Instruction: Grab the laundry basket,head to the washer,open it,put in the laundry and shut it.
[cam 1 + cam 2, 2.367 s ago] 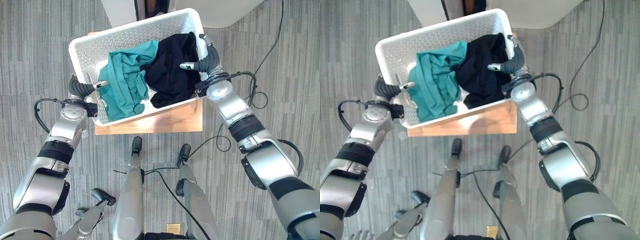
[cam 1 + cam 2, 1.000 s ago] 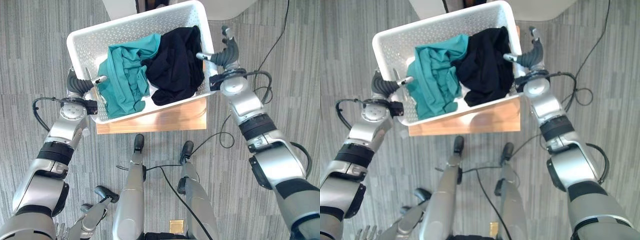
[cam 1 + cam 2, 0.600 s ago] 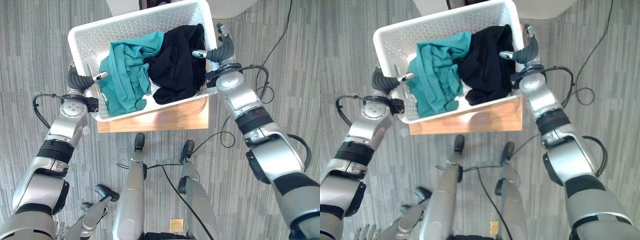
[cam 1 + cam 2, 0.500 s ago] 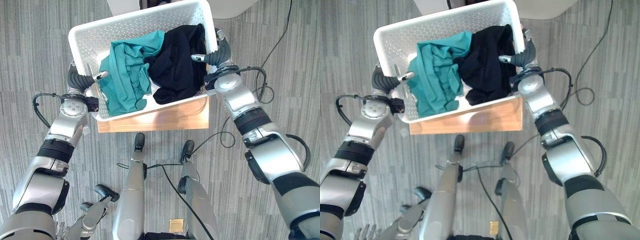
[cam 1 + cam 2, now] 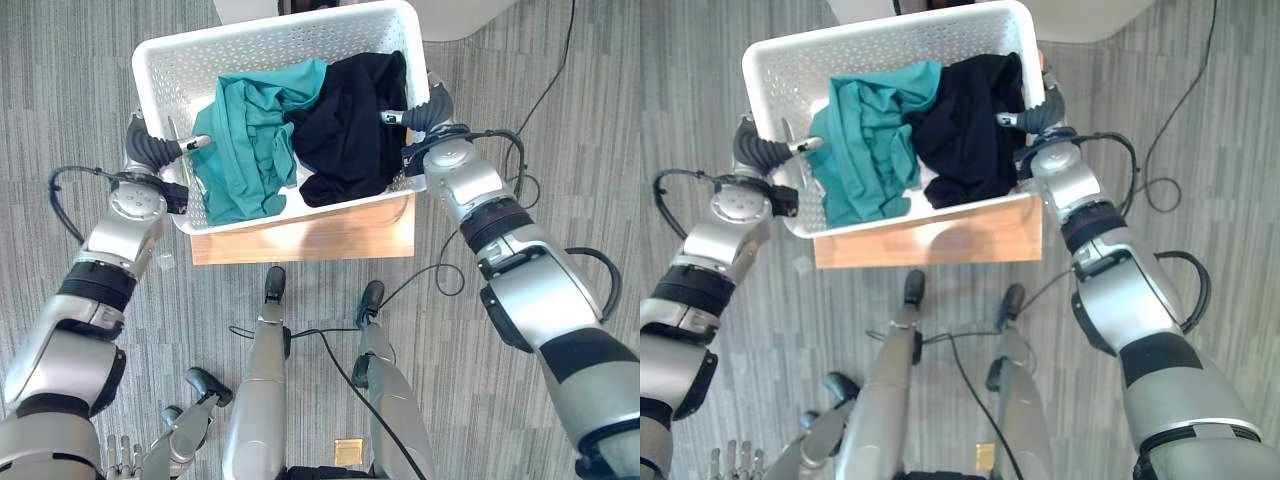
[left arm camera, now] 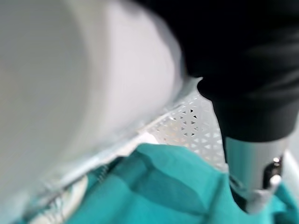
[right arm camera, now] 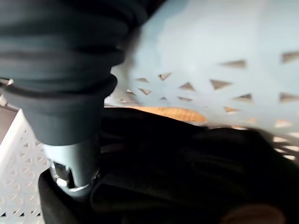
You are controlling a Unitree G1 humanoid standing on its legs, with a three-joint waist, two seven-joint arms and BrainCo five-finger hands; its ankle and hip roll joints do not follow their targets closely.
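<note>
The flat light-wood stand [image 5: 300, 238] sits on the grey striped carpet floor [image 5: 60, 60], nearest the robot. The white perforated plastic laundry basket [image 5: 170, 70] rests on it, the wood showing in front of its near edge.

Left hand [image 5: 150, 152] — open around the basket's left wall, thumb [image 6: 254, 175] hooked over the rim and lying inside against the cloth; the fingers on the outer face are hidden. Right hand [image 5: 425, 115] — open around the right wall in the same way, its thumb [image 7: 74, 165] inside on the dark cloth.

Inside the basket, the crumpled teal garment [image 5: 250, 140] fills the left half. The crumpled black garment [image 5: 350, 120] fills the right half, touching the teal one along the middle.

Beyond the basket, a white appliance base [image 5: 470, 15] shows at the far edge.
</note>
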